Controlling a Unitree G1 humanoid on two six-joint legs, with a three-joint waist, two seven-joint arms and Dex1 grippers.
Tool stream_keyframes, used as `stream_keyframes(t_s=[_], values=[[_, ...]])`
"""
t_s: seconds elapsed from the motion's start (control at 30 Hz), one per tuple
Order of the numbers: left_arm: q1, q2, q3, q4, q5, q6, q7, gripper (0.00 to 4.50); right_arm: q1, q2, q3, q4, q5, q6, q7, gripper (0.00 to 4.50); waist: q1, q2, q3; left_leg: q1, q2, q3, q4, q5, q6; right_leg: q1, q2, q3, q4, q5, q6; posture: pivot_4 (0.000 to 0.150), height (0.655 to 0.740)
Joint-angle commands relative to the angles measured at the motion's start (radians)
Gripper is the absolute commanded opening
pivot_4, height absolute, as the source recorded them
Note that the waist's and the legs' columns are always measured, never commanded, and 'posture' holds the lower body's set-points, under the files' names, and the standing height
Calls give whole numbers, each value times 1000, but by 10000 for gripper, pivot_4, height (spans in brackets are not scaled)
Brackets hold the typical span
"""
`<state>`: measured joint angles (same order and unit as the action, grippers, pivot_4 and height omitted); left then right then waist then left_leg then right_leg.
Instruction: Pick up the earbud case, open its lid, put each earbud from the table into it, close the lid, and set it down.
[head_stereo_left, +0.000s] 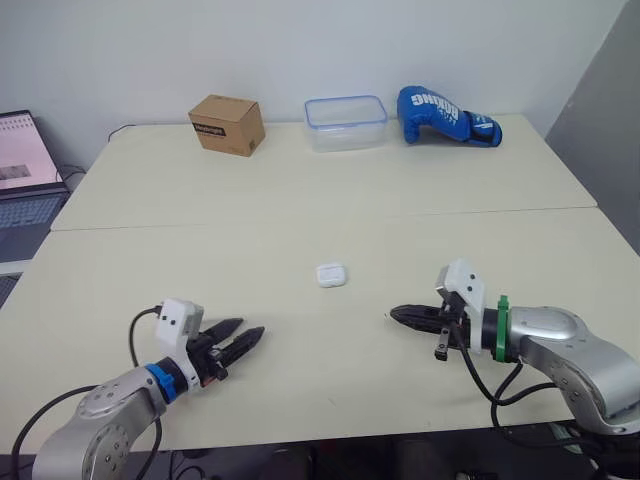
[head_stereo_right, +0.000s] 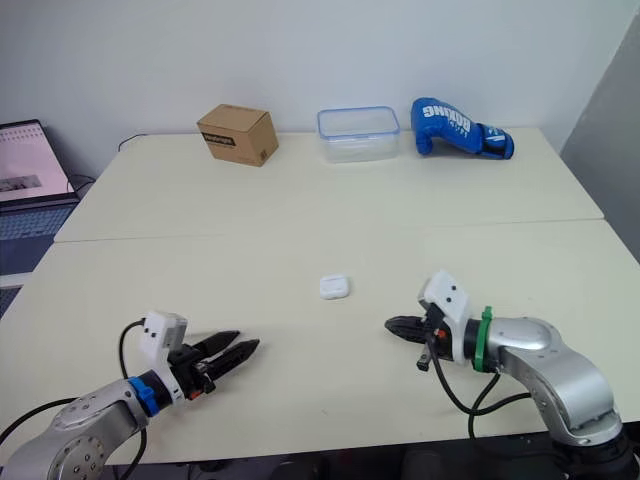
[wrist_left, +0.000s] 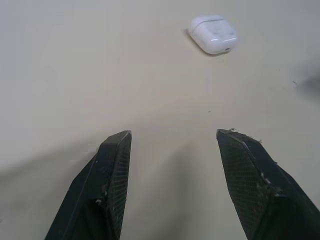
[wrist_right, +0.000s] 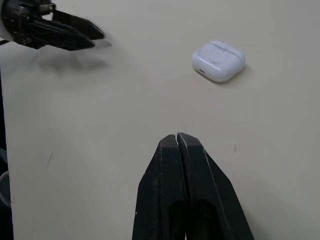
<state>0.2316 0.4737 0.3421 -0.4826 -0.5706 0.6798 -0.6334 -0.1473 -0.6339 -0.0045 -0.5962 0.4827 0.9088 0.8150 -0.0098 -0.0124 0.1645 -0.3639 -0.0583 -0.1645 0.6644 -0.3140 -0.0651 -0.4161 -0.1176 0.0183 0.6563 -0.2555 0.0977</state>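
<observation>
The white earbud case (head_stereo_left: 331, 275) lies closed on the cream table (head_stereo_left: 300, 215), near its middle; it also shows as the case (wrist_left: 214, 34) and the case (wrist_right: 218, 60) in the wrist views. My left gripper (head_stereo_left: 248, 338) rests low at the front left, open with nothing between its fingers (wrist_left: 112, 165). My right gripper (head_stereo_left: 396, 316) sits at the front right, shut and empty, its tips pointing left, short of the case. I see no loose earbuds on the table.
At the table's far edge stand a brown cardboard box (head_stereo_left: 228, 124), a clear plastic container with a blue rim (head_stereo_left: 346, 122) and a blue boxing glove (head_stereo_left: 445, 116). A laptop (head_stereo_left: 25, 170) sits off the table's left side.
</observation>
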Motion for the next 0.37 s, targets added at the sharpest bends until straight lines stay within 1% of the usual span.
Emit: stream_keyframes(t_s=[0.03, 0.2, 0.3, 0.37], values=[[24, -4, 21, -45, 26, -49, 53, 28281, 35, -20, -61, -66, 52, 20, -26, 0, 6, 0, 0, 1, 0, 0, 0, 0, 0, 1, 0, 0, -1, 0, 0, 1500, 7307], [88, -19, 29, -61, 16, -100, 51, 28281, 101, -43, -72, -103, 77, 30, -49, 0, 6, 0, 0, 2, 0, -1, -1, -1, 1, 4, 1, -2, -5, 0, 0, 1500, 7307], [93, -21, 19, -56, 19, -127, 55, 28281, 98, -55, -62, -100, 79, 28, -56, 0, 7, 0, 0, 2, 0, -1, 0, -1, 1, 6, 1, -2, -7, 0, 0, 1500, 7307], [93, -36, 23, -48, 13, -195, 24, 28281, 83, -60, -59, -97, 87, 36, -61, 0, 7, 0, 0, 2, 0, -2, 0, -1, 2, 7, 1, -3, -8, 0, 0, 1500, 7307]])
